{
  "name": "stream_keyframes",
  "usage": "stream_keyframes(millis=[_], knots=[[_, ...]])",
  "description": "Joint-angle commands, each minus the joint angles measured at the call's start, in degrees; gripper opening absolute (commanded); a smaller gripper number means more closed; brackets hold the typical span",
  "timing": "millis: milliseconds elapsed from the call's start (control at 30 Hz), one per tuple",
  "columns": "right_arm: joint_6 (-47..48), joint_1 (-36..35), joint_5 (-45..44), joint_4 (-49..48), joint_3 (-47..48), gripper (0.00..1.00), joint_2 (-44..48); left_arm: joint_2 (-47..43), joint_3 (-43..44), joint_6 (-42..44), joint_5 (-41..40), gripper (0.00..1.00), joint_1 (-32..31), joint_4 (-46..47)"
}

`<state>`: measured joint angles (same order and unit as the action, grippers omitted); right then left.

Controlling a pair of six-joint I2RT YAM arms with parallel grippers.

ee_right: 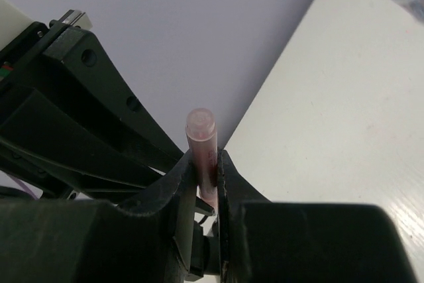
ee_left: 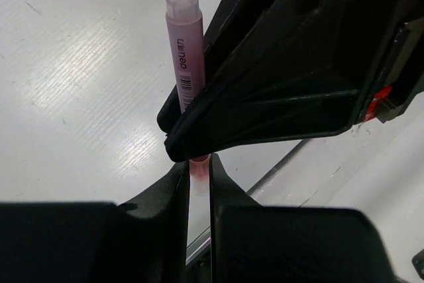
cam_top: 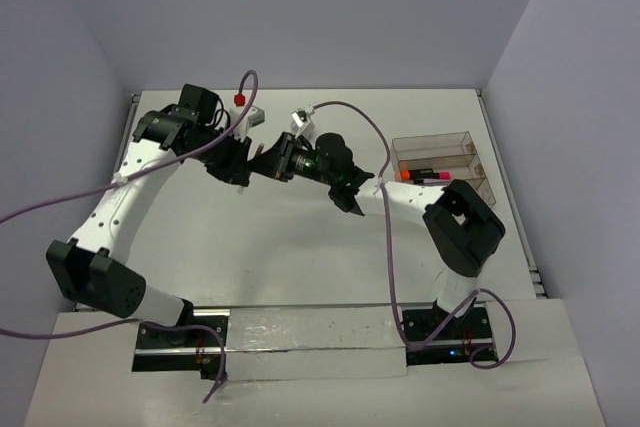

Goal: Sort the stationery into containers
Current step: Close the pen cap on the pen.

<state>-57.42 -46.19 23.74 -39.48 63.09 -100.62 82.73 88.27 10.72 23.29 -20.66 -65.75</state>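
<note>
Left gripper [ee_left: 199, 171] and right gripper [ee_right: 208, 175] both pinch one pale pink plastic pen [ee_left: 184, 51] mid-frame. The clear smoky divided tray [cam_top: 432, 140], right, already holds pens [cam_top: 430, 178]; the pink one isn't in yet.

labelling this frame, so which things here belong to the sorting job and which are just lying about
Job: pale pink pen, held by left fingers and right fingers; clear tray; magenta pen in it.
Lying about: purple cables.
</note>
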Motion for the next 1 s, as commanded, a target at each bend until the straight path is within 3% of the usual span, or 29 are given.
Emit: stream_keyframes(millis=[0, 433, 667, 967], knots=[[-7.44, -3.64, 12.91, 2.83, -0.33, 0.0, -3.09, 1.9, 7.0, -0.26, 11.07, 0.0, 0.17, 20.72], [-11.47, -0.32, 13.91, 0.67, -2.97, 0.0, -5.69, 8.99, 6.21, 0.95, 12.43, 0.01, 3.25, 21.85], [-11.87, 0.62, 14.48, -0.11, -3.29, 0.0, -6.89, 10.05, 6.12, 1.26, 14.22, 0.23, 3.78, 23.5], [-12.17, 2.51, 14.62, -0.87, -4.31, 0.0, -7.0, 11.35, 6.38, 3.93, 13.51, 0.4, 4.35, 21.69]])
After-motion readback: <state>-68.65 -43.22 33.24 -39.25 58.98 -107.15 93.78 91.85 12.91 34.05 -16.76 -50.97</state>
